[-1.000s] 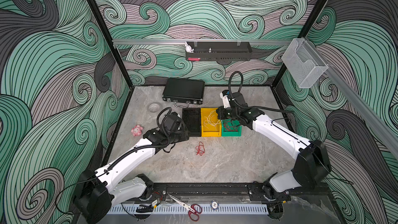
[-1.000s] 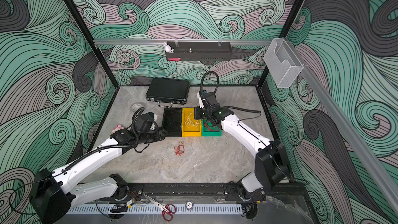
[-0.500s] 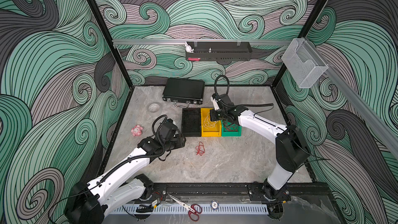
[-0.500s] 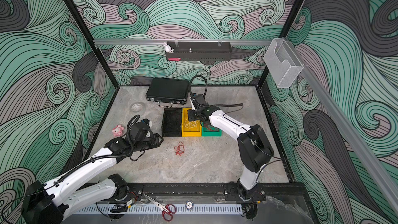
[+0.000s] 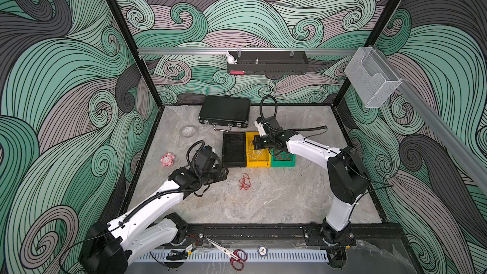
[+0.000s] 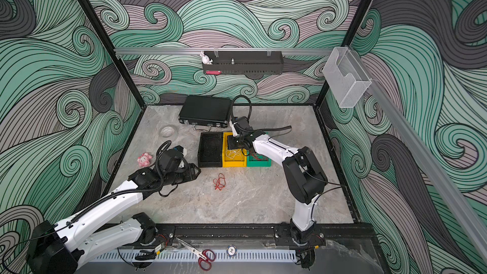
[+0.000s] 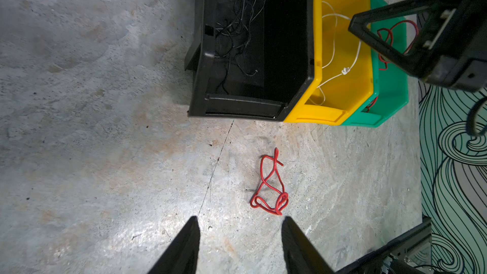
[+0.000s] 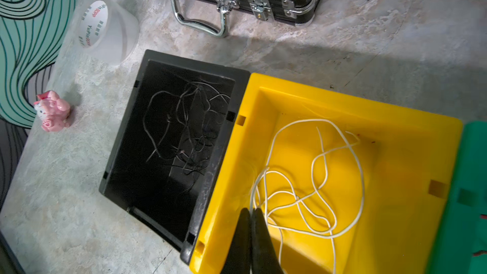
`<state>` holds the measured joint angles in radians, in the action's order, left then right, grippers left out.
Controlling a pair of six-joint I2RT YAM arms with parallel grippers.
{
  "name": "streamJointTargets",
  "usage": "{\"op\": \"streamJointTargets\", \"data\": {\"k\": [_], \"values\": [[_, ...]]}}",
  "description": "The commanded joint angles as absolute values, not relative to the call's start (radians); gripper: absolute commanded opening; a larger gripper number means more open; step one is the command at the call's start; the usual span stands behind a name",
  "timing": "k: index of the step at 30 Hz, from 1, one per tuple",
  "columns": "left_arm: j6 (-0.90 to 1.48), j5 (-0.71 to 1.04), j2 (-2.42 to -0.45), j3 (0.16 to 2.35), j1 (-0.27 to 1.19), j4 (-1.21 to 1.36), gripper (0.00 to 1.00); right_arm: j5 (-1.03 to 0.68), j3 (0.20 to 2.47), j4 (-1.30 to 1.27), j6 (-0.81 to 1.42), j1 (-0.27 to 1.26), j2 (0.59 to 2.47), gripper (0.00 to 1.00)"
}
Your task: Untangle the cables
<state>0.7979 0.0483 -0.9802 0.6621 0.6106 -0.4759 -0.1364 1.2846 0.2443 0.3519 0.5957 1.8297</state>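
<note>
Red cable (image 7: 281,202) just ahead of my left gripper (image 7: 239,218), jaws half-spread, empty; right gripper (image 8: 251,210) farther off, pinching white cable (image 8: 299,201).

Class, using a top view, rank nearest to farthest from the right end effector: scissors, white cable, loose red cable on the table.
1. white cable, yellow bin, at the right end effector
2. loose red cable, mid-table
3. scissors, front edge

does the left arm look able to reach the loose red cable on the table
Probably yes: the left gripper is open and the red cable lies on bare table just ahead, nothing between.
</note>
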Motion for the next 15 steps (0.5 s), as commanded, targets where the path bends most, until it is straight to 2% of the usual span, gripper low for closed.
{"op": "streamJointTargets", "data": {"k": [1,5,9,15], "values": [[0.805,0.088,-0.994,0.657,0.606,-0.454,0.53,-0.059,1.304,0.285,0.323,0.59,1.845,0.06],[0.785,0.187,-1.015,0.641,0.606,-0.401,0.53,-0.05,1.319,0.312,0.307,0.59,1.86,0.11],[0.781,0.24,-1.04,0.629,0.61,-0.375,0.53,-0.058,1.313,0.319,0.3,0.589,1.835,0.28],[0.753,0.294,-1.015,0.585,0.626,-0.298,0.54,-0.035,1.259,0.308,0.288,0.585,1.717,0.36]]}}
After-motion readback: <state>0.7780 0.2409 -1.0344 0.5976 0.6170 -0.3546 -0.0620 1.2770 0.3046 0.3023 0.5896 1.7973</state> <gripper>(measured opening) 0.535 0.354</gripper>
